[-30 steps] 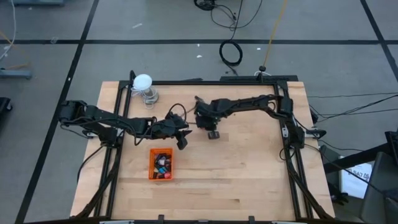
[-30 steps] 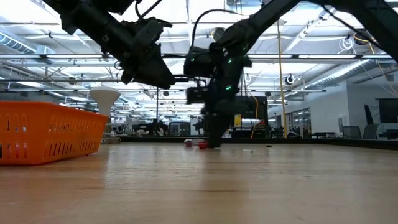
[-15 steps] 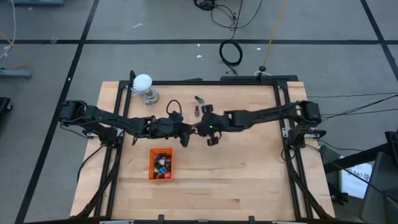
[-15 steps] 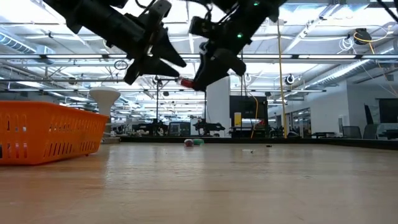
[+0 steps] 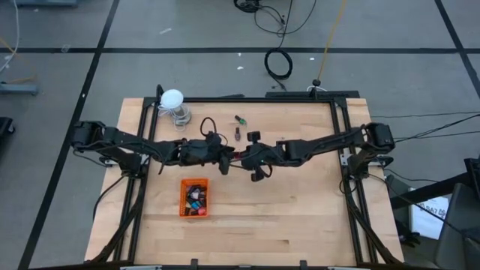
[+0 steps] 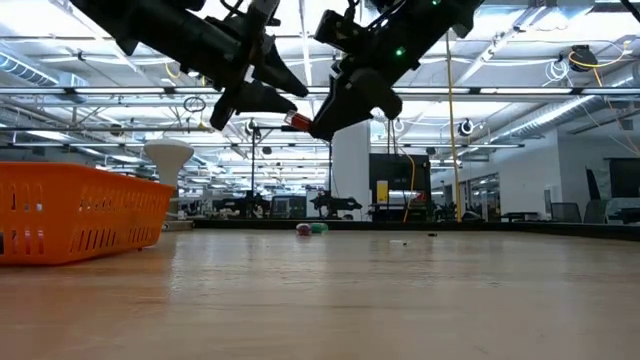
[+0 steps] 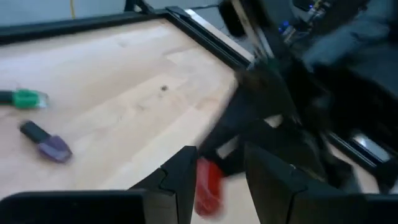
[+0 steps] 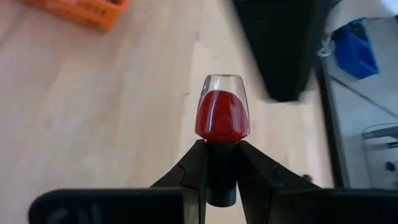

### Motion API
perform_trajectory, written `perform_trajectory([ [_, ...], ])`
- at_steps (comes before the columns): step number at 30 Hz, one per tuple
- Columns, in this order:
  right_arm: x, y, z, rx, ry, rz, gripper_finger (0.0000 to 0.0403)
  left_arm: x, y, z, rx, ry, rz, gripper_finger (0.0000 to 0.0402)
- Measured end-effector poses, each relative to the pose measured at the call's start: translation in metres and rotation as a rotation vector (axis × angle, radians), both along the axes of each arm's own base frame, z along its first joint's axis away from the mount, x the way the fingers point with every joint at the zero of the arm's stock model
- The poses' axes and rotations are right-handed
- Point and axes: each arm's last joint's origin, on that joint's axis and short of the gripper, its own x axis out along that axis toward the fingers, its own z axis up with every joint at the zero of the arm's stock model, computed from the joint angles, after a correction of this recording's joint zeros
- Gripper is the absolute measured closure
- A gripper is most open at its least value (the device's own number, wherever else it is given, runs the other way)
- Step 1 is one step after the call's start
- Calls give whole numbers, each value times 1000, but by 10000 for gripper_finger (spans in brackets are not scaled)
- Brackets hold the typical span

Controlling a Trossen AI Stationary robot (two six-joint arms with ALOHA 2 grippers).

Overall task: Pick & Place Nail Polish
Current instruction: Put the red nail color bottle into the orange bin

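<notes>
A red nail polish bottle (image 8: pixel 222 115) with a dark cap is held in the air by my right gripper (image 8: pixel 222 149), which is shut on it above the table's middle (image 5: pixel 244 158). My left gripper (image 7: pixel 217 165) is open and faces it. Its fingers stand on either side of the bottle's red body (image 7: pixel 208 183). In the low view the bottle (image 6: pixel 296 121) shows between the two grippers. A green bottle (image 5: pixel 240 120) and a purple one (image 5: pixel 237 134) lie on their sides on the table farther back. The orange tray (image 5: pixel 182 201) holds several more bottles. My right gripper pinches the bottle's dark cap (image 8: pixel 222 163) between its two fingers. The fingers slant down, pointing toward the table's left. The red glass body sticks out beyond the fingertips, clear of the table. Whether my left gripper's fingers touch the bottle cannot be told.
A white ball on a clear stand (image 5: pixel 174 101) stands at the far left corner. The orange tray (image 6: pixel 80 210) sits near the left, in front of my left arm. Black frame rails (image 5: pixel 247 98) run along the table's edges. Bare wood lies to the right and near.
My right gripper has risen from the table at the far middle with the red bottle, tipped from pointing down to a slant, and moved toward my left gripper. The bottle is lifted clear. My left gripper has shifted slightly toward the right, meeting it.
</notes>
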Motion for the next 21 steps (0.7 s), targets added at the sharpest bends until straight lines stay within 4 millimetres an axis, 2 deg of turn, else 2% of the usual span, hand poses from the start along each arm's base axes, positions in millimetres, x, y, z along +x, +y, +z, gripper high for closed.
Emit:
perform_trajectory([
  [7, 0, 11, 1, -2, -19, 17, 356, 0, 5, 1, -19, -13, 18, 268],
  [21, 7, 10, 12, -113, -127, -9, 356, 0, -2, 1, -70, -27, -10, 268],
])
